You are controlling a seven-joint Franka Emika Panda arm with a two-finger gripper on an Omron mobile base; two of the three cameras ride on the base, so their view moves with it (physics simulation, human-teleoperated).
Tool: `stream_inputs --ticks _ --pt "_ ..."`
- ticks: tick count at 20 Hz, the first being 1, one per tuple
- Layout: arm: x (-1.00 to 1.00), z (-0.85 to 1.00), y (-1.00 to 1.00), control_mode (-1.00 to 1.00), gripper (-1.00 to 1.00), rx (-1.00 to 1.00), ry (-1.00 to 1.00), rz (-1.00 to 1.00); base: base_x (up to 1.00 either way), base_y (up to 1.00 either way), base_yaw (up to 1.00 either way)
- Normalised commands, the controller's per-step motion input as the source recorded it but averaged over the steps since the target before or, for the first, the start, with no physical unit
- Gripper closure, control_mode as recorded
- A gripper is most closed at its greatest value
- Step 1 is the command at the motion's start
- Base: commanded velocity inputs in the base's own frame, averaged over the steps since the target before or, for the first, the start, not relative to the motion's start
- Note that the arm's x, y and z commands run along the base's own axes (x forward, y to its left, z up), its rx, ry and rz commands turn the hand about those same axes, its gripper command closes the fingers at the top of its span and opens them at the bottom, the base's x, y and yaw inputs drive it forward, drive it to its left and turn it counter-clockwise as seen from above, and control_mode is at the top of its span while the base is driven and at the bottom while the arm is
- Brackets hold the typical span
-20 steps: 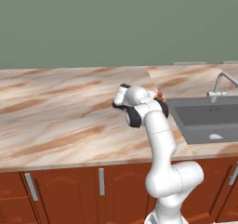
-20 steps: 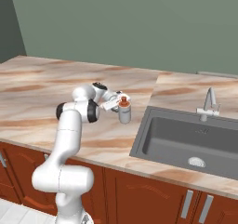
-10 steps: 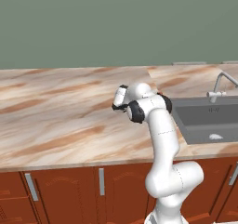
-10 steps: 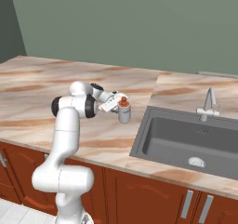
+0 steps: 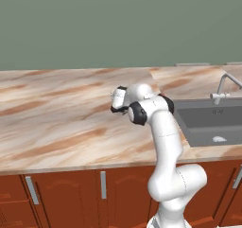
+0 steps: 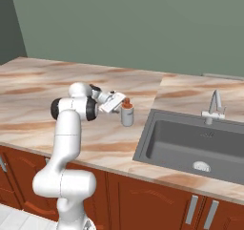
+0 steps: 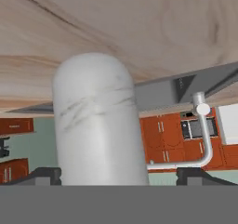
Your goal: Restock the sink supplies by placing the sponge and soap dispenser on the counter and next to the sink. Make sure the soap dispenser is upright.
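Two dark fingertips (image 7: 44,174) of the gripper (image 7: 118,174) stand apart in the hand view, one on each side of the soap dispenser (image 7: 95,121). The jaws are spread wider than the bottle. The tip at 9 o'clock sits just beside the white wall, and the tip at 3 o'clock stands clear of it with background showing between. This view is rolled over, so the counter (image 7: 139,23) runs across the 12 o'clock edge and the bottle's base meets it there.

From the right base view, the gripper (image 6: 120,101) reaches in level from the 9 o'clock side at the height of the bottle's upper part. The soap dispenser (image 6: 127,115) stands upright on the counter (image 6: 57,81), with its orange-red pump top (image 6: 127,103) uppermost and just beside the hand. Whether a finger touches the bottle cannot be told from here.

Outward, the sink (image 6: 190,138) lies at 3 o'clock of the bottle, near it but apart, with a strip of marbled counter between. The silver faucet (image 6: 213,107) rises at the basin's far rim, and it shows again in the hand view as a curved pipe (image 7: 204,139) at 4 o'clock of the bottle.

From the left base view, the arm's elbow covers the bottle's place. The sink (image 5: 208,120) lies at 3 o'clock of the arm, with the faucet (image 5: 222,87) behind it
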Motion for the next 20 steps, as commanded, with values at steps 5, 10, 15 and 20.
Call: stream_inputs --ticks 5,10,15,20 --pt "0.41 0.00 0.46 -1.00 -1.00 0.00 0.00 0.07 0.00 0.00 0.00" --pt "-0.21 0.10 0.75 -1.00 -1.00 0.00 -0.04 0.04 0.00 0.00 0.00" --pt "-0.88 0.20 0.57 -1.00 -1.00 0.00 -0.08 0.00 0.00 0.00 0.00" --pt "-1.00 0.29 0.11 -1.00 -1.00 0.00 -0.25 0.03 0.00 0.00 0.00"
